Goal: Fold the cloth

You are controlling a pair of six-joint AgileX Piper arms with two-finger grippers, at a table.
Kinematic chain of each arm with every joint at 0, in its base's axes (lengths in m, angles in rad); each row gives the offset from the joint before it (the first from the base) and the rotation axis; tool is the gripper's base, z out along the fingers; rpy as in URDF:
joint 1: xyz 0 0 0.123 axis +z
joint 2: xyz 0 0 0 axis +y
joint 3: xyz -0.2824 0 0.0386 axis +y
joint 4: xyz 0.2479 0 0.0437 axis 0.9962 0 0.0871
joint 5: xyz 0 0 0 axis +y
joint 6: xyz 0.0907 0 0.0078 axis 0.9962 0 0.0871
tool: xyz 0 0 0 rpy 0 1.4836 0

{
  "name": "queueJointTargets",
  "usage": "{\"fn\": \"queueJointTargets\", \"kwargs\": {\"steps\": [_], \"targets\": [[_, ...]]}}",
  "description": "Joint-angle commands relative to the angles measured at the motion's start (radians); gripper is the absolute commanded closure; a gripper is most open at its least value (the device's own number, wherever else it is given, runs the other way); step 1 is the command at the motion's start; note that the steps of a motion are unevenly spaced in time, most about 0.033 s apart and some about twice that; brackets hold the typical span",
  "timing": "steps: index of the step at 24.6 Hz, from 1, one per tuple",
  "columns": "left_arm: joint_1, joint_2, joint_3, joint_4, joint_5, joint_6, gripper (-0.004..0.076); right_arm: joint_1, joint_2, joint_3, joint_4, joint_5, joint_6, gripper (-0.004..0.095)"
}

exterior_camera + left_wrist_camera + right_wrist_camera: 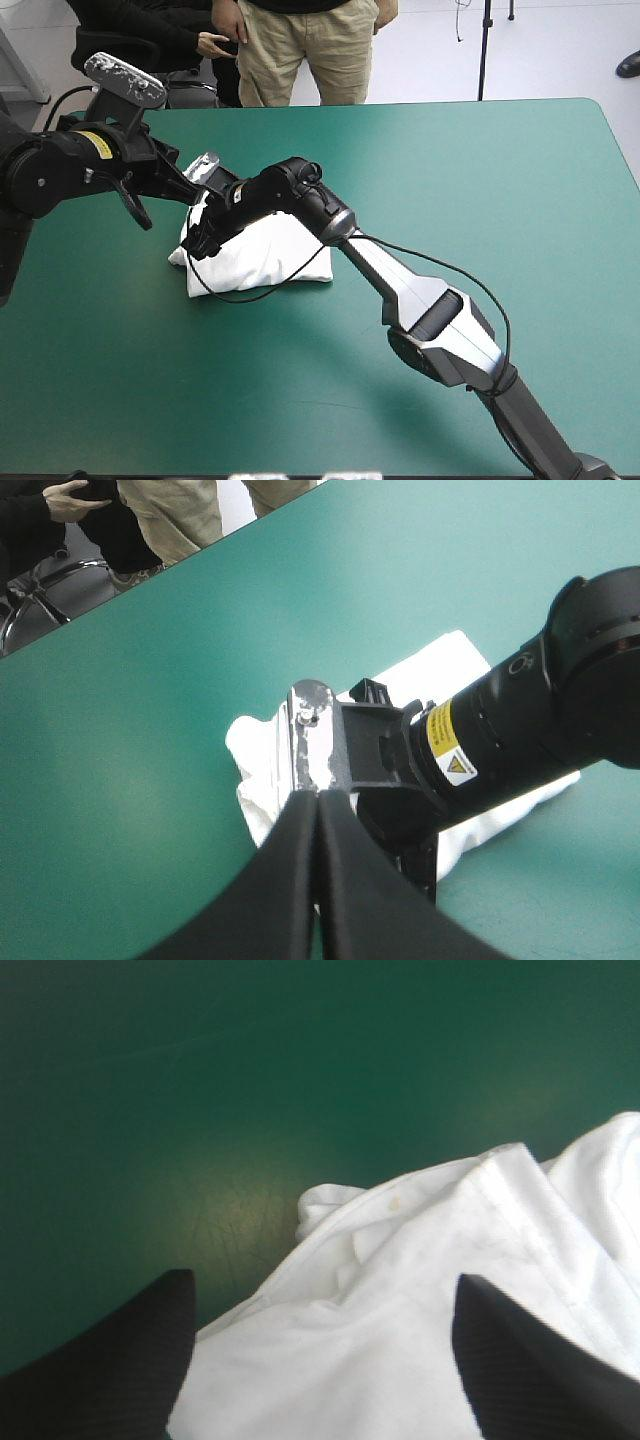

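Note:
The white T-shirt (270, 258) lies as a folded bundle left of the table's middle. My right gripper (200, 240) hangs low over the bundle's left end, open. In the right wrist view its fingers stand wide apart (325, 1285) with the T-shirt (420, 1340) between and under them, a rumpled fold edge just ahead. My left gripper (196, 190) is shut, its fingers meeting in a point (318, 798) with nothing between them. It sits just behind the right wrist, above the far left corner of the T-shirt (262, 770).
The right arm (420, 300) crosses the table on a slant from the front right corner to the bundle. The two wrists are close together at the bundle's left end. The teal-green cover (480, 170) stretches to the right and front of the bundle.

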Motion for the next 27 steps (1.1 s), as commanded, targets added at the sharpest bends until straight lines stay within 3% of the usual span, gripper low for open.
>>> {"fn": "queueJointTargets", "kwargs": {"steps": [1, 6, 8, 12, 14, 17, 22, 27], "targets": [[-0.002, -0.029, -0.021, -0.002, 0.023, -0.013, 0.0741, -0.002, -0.094, -0.034, -0.012, -0.007, 0.031, 0.0151], [-0.002, -0.047, -0.021, 0.0, 0.029, -0.013, 0.0741, -0.008, -0.142, -0.034, -0.121, 0.222, 0.084, 0.0348], [-0.002, -0.055, -0.021, 0.014, 0.032, -0.013, 0.0741, -0.028, -0.168, -0.004, -0.137, 0.226, 0.145, 0.0391], [-0.002, -0.06, -0.021, 0.078, 0.059, -0.019, 0.0741, -0.124, -0.301, 0.282, -0.034, 0.224, 0.132, 0.0409], [-0.002, -0.062, -0.021, 0.084, 0.058, -0.029, 0.0741, -0.174, -0.408, 0.508, -0.034, 0.184, 0.09, 0.0409], [-0.002, -0.06, -0.021, 0.083, 0.023, -0.03, 0.0741, -0.264, -0.558, 0.796, -0.01, -0.027, 0.065, 0.0408], [-0.002, -0.049, -0.021, 0.068, 0.003, -0.03, 0.0741, -0.339, -0.576, 0.932, 0.131, -0.107, -0.02, 0.038], [-0.002, -0.035, -0.021, 0.068, 0.007, -0.032, 0.0741, -0.348, -0.496, 0.945, 0.196, -0.176, -0.053, 0.0335]]}}
